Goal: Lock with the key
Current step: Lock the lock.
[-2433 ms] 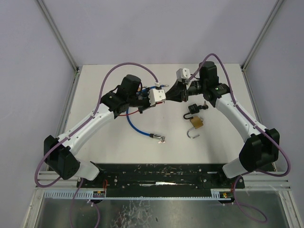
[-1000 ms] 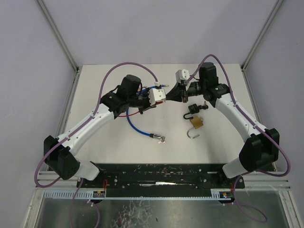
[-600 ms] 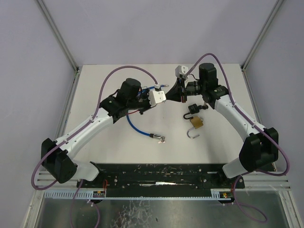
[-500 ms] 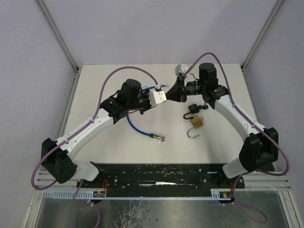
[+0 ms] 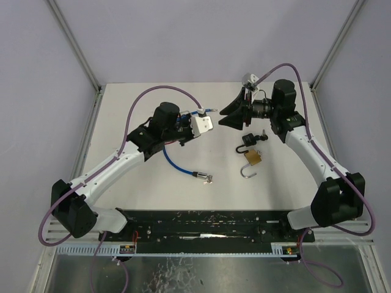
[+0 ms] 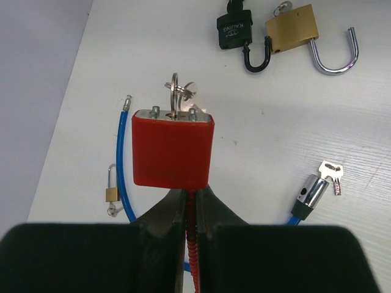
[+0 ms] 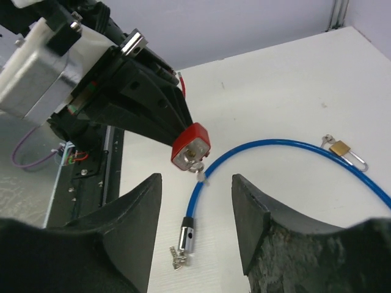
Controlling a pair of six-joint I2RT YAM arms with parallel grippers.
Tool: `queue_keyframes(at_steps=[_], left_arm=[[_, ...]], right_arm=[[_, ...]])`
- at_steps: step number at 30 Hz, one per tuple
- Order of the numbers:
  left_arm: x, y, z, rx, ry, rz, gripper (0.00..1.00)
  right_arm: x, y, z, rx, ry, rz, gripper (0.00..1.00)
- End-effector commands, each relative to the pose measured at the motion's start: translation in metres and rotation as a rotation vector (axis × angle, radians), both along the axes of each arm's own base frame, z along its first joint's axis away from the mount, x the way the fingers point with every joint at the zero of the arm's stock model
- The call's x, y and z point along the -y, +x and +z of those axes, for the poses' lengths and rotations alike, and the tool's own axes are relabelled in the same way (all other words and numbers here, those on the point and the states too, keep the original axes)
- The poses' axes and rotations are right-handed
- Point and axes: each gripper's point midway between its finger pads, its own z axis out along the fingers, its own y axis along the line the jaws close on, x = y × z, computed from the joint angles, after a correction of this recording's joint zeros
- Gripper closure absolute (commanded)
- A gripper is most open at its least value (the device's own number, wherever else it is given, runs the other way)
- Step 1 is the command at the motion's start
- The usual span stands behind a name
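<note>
My left gripper (image 6: 189, 193) is shut on the red ribbed shackle under a red padlock (image 6: 174, 152) and holds it up above the table. A key on a ring (image 6: 181, 96) sticks out of the padlock's far end. In the right wrist view the padlock (image 7: 190, 146) faces me with the key (image 7: 200, 171) hanging from it. My right gripper (image 7: 196, 180) is open and empty, a short way from the key. In the top view it (image 5: 224, 116) sits to the right of the left wrist.
A black padlock (image 5: 247, 140) and an open brass padlock (image 5: 252, 157) lie right of centre. A blue cable lock (image 5: 174, 162) with keys (image 5: 209, 179) at its end lies under the left arm. A small brass padlock (image 6: 111, 194) lies just outside the cable loop.
My right gripper has pulled back to the right, away from the red padlock and its key. The left arm has stayed put, holding the padlock.
</note>
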Motion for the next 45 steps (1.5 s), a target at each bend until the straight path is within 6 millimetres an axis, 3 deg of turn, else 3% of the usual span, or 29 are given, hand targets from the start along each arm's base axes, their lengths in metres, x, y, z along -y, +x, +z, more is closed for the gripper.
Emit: queue_keyframes(at_steps=[1, 9, 13, 21, 25, 31, 39, 45], left_arm=[[0.009, 0.008, 0.049, 0.093, -0.120, 0.020, 1.00], [0.021, 0.019, 0.071, 0.040, -0.223, 0.125, 1.00], [0.030, 0.023, 0.077, 0.045, -0.243, 0.161, 1.00], [0.049, 0.022, 0.088, 0.078, -0.279, 0.208, 1.00], [0.051, 0.021, 0.090, 0.080, -0.310, 0.232, 1.00], [0.054, 0.019, 0.094, 0.075, -0.347, 0.238, 1.00], [0.058, 0.021, 0.090, 0.077, -0.353, 0.238, 1.00], [0.059, 0.021, 0.086, 0.076, -0.342, 0.234, 1.00]], right_arm=[[0.005, -0.024, 0.030, 0.003, 0.082, 0.052, 0.44], [0.009, -0.055, 0.024, -0.074, 0.208, 0.001, 0.55], [0.005, -0.047, 0.017, -0.092, 0.240, -0.104, 0.61], [0.000, -0.022, 0.030, -0.145, 0.340, -0.254, 0.58], [-0.002, -0.019, 0.035, -0.188, 0.359, -0.263, 0.54], [-0.003, -0.007, 0.028, -0.287, 0.365, -0.330, 0.53], [-0.005, 0.003, 0.044, -0.334, 0.408, -0.346, 0.52], [-0.009, 0.000, 0.053, -0.323, 0.420, -0.310, 0.51]])
